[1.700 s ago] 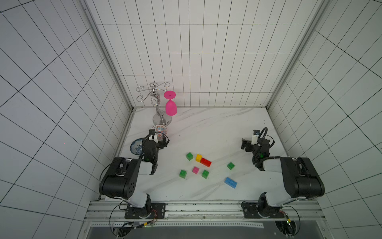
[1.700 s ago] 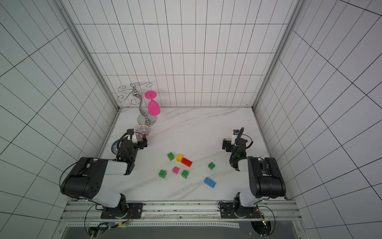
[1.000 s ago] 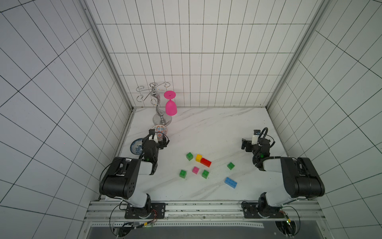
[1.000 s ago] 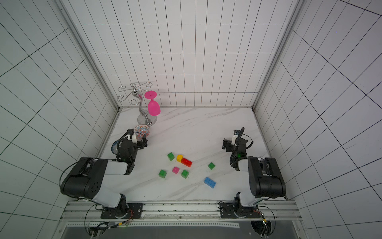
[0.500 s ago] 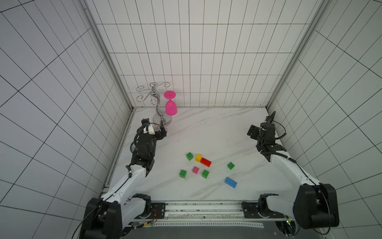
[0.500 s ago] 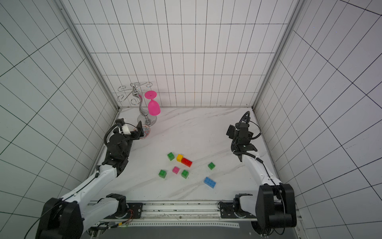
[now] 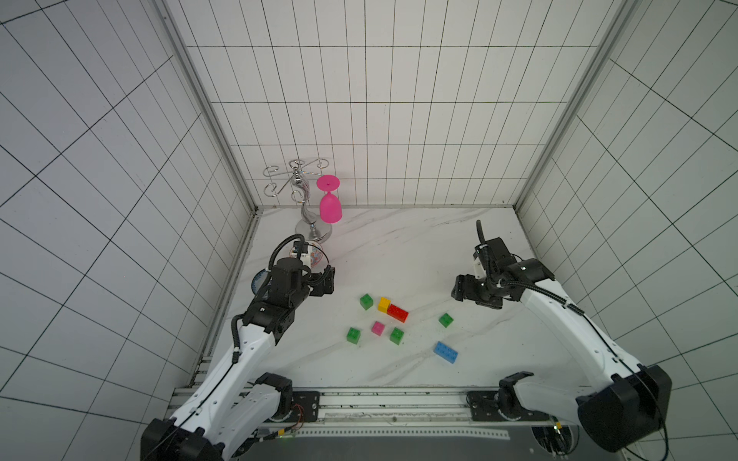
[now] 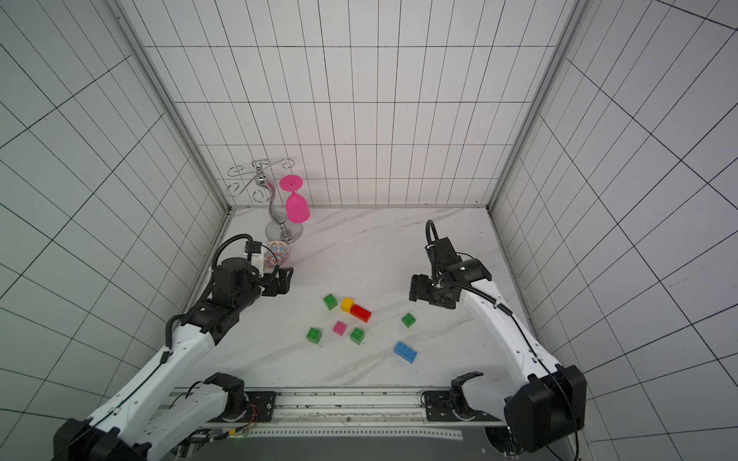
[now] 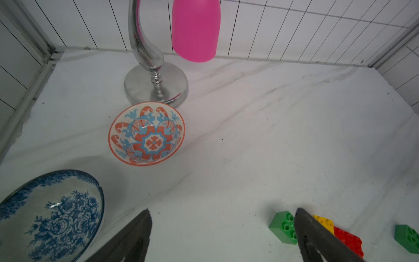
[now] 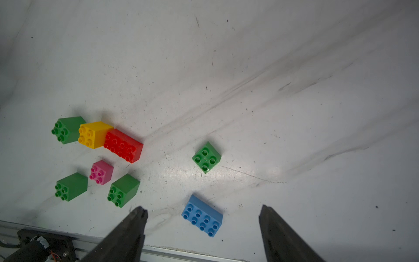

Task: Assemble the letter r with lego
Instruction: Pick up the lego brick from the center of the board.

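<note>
The lego lies loose on the marble table, seen in both top views. A green cube [image 7: 366, 301], a yellow cube [image 7: 384, 304] and a longer red brick [image 7: 397, 312] sit in a row, yellow touching red. In front of them are a pink cube [image 7: 377, 328] between two green cubes [image 7: 354, 335] [image 7: 397, 335]. Another green cube [image 7: 445, 319] and the blue brick [image 7: 445, 352] lie to the right. My left gripper [image 7: 325, 281] [image 9: 223, 211] hovers open, left of the row. My right gripper [image 7: 459, 288] [image 10: 202, 208] hovers open, empty, with the blue brick [image 10: 202, 215] below between its fingers.
A silver glass rack [image 7: 313, 231] holding a pink glass [image 7: 330, 205] stands at the back left. An orange-and-blue patterned bowl [image 9: 147, 133] and a blue floral plate [image 9: 52, 215] sit by the left wall, behind my left gripper. Tiled walls close three sides.
Both arms have risen above the table, their grippers turning and their elbows swinging outward. The bricks have not moved.
</note>
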`<action>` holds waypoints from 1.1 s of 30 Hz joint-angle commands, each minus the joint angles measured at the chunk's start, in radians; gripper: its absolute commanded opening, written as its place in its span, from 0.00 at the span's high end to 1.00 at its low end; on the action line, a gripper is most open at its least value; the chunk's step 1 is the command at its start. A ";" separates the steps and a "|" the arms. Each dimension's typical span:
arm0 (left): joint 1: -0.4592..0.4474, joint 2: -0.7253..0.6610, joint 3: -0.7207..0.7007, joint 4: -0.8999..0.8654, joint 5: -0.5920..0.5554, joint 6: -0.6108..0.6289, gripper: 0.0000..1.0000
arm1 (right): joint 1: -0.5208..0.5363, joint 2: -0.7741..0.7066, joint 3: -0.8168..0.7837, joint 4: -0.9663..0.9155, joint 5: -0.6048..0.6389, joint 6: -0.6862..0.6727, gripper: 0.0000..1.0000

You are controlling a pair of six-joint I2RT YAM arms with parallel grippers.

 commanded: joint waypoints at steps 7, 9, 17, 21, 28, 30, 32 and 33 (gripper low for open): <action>-0.006 -0.014 0.092 -0.227 0.039 -0.131 0.02 | 0.295 0.178 0.118 0.040 0.006 -0.168 0.12; 0.006 -0.020 0.099 -0.272 0.040 -0.199 0.02 | 0.338 0.244 0.182 0.056 0.043 -0.257 0.11; 0.114 0.022 0.053 -0.324 0.264 -0.367 0.02 | 0.343 0.501 0.402 0.105 -0.063 -0.468 0.25; 0.122 0.040 0.053 -0.331 0.287 -0.369 0.02 | 0.344 0.530 0.436 0.154 -0.064 -0.505 0.18; 0.126 0.077 0.063 -0.331 0.344 -0.313 0.03 | 0.380 0.632 0.479 0.145 -0.087 -0.554 0.20; 0.126 0.069 0.055 -0.307 0.373 -0.321 0.03 | 0.387 0.661 0.469 0.163 -0.085 -0.559 0.22; 0.126 0.052 0.045 -0.284 0.390 -0.331 0.03 | 0.391 0.690 0.474 0.161 -0.078 -0.559 0.24; 0.126 0.042 0.043 -0.272 0.395 -0.337 0.03 | 0.393 0.700 0.475 0.160 -0.074 -0.563 0.25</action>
